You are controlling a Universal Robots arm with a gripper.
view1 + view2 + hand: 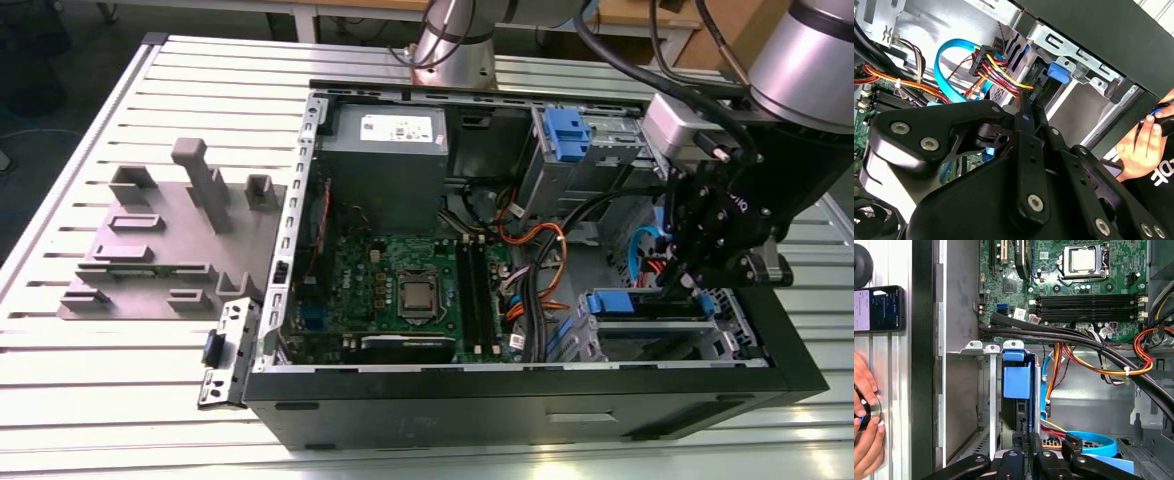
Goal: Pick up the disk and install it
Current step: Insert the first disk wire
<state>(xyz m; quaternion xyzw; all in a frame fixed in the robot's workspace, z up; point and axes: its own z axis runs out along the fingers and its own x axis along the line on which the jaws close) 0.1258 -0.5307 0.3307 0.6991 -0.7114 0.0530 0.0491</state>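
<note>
Currently, in the exterior view, I see my gripper (pixel 697 285) lowered inside the open computer case (pixel 534 400) at the exterior view's right, just above the drive cage (pixel 654 335), where the disk (pixel 627 302) sits on edge with its blue carrier showing. Second wrist view: black gripper links fill the foreground, with a bundle of coloured power cables (pixel 999 75) beyond them and a person's hand (pixel 1144 145) outside the case. First wrist view: the disk (pixel 1017 385) stands in its bay, the fingertips (pixel 1026 437) at its near end; I cannot tell whether they are clamping it. The motherboard (pixel 1064 280) lies beyond.
</note>
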